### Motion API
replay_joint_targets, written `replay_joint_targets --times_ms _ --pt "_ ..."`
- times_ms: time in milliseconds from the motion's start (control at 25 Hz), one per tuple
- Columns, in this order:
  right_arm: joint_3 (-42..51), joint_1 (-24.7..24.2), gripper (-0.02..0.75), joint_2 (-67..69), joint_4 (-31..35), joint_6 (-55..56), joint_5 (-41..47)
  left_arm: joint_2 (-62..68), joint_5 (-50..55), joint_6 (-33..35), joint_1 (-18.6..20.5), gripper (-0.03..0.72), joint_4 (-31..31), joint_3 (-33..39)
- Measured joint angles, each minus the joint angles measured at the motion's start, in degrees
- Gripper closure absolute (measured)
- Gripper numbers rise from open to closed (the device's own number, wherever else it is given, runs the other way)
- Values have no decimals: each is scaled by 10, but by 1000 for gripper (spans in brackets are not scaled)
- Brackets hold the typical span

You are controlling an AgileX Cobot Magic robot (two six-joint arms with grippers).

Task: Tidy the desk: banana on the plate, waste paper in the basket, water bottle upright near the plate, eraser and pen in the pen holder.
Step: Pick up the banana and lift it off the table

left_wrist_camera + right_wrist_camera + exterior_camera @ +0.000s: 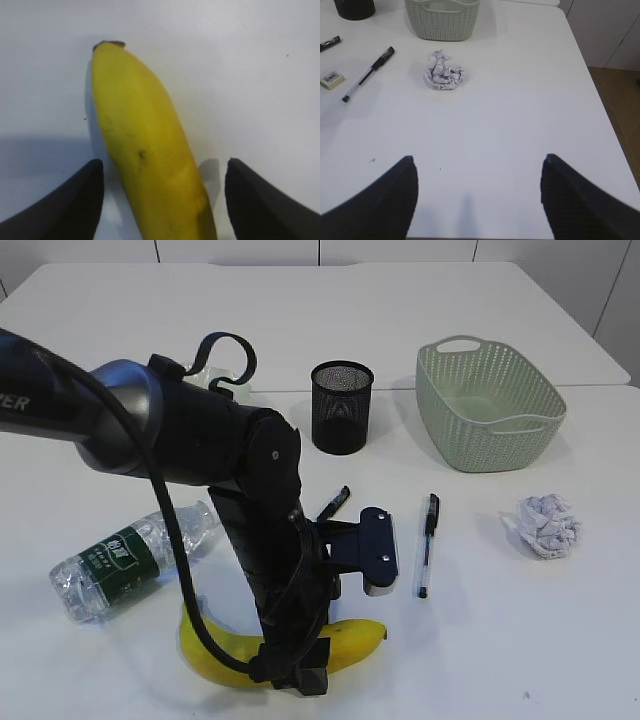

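My left claw (pixel 162 200) hangs wide open over the banana (pixel 150 160), one jaw on each side, neither touching it yet; it holds nothing. The banana lies at the table's (pixel 300 330) near edge. My right claw (pixel 477 200) is also spread wide and empty, over bare table near the right edge.

The risks, as I judge them: the banana lies at a slant between my jaws, so closing now could roll or skid it rather than pinch it. It is smooth and curved, and a grip off its middle may let it tip and slip out on the lift. My arm also hides most of the plate (pixel 205 375) toward the far left, so the carry there needs care. The bottle (pixel 130 560) lies on its side just beside the banana and could be knocked.

The basket (pixel 490 405), far right, looks empty; the paper (pixel 442 72) sits near it. The holder (pixel 342 405) shows nothing inside; pen (pixel 427 545) and eraser (pixel 332 79) lie out mid-table.
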Motion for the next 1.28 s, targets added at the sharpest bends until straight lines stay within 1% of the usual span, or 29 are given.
replay_joint_targets --times_ms 520,840,960,1080,1160,1280 --pt "0 0 171 0 0 0 0 0 12 0 0 151 7 0" --pt "0 0 171 0 0 0 0 0 22 -4 0 151 59 0" --pt "0 0 171 0 0 0 0 0 24 -5 0 158 70 0" --pt "0 0 171 0 0 0 0 0 25 -5 0 191 76 0" --pt "0 0 171 0 0 0 0 0 25 -6 0 230 79 0" --pt "0 0 171 0 0 0 0 0 25 -6 0 321 85 0"
